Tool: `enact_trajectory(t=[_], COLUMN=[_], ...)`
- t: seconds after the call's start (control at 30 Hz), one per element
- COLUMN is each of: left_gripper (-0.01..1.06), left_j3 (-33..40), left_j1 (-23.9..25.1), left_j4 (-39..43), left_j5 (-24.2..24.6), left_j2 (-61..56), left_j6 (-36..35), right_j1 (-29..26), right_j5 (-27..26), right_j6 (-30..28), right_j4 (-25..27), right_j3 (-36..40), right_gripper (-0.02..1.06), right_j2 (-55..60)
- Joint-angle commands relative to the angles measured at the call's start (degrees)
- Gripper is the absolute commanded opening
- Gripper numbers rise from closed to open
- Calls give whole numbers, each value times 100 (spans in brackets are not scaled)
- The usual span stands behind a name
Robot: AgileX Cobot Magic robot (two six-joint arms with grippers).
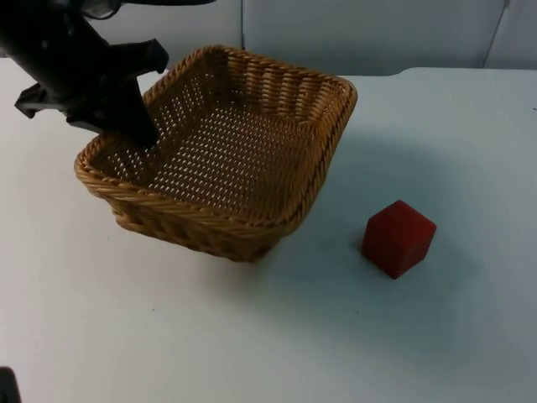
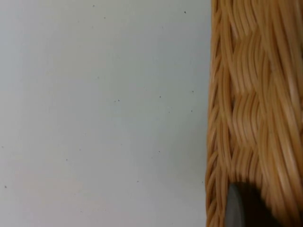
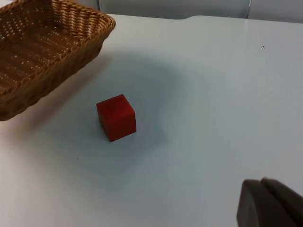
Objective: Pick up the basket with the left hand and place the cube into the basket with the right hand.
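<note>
our left pincer [image 1: 138, 126] is clamped on the rim of the wicker basket [image 1: 252, 180], red cube [image 1: 398, 238] on the table [image 1: 436, 336] beside it, can't tell the right pincer's [image 3: 270, 205] state

table [image 1: 470, 126]: white | above it: 1 wicker basket [image 1: 243, 143] | on it: 1 red cube [image 1: 398, 238]

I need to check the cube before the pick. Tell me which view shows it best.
The right wrist view: the cube sits whole on bare table, three faces visible, apart from the basket. The top view also shows it whole, nearer the frame's edge. The left wrist view has basket weave and table.
</note>
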Motion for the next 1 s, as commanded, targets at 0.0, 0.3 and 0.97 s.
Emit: enact_trajectory(t=[0.0, 0.3, 0.97], left_gripper=[0, 0, 0], left_j3=[-8, -8, -8], left_j1=[-7, -7, -7], left_j4=[-263, -866, -1264], left_j5=[89, 126, 158], left_j2=[-103, -103, -103], left_j6=[-43, -43, -43], right_j1=[-23, -23, -23], right_j5=[-47, -47, -47], right_j6=[-3, -3, -3], right_j4=[21, 21, 21], right_j3=[28, 28, 28], right_gripper=[0, 0, 0], right_j2=[-4, -4, -4])
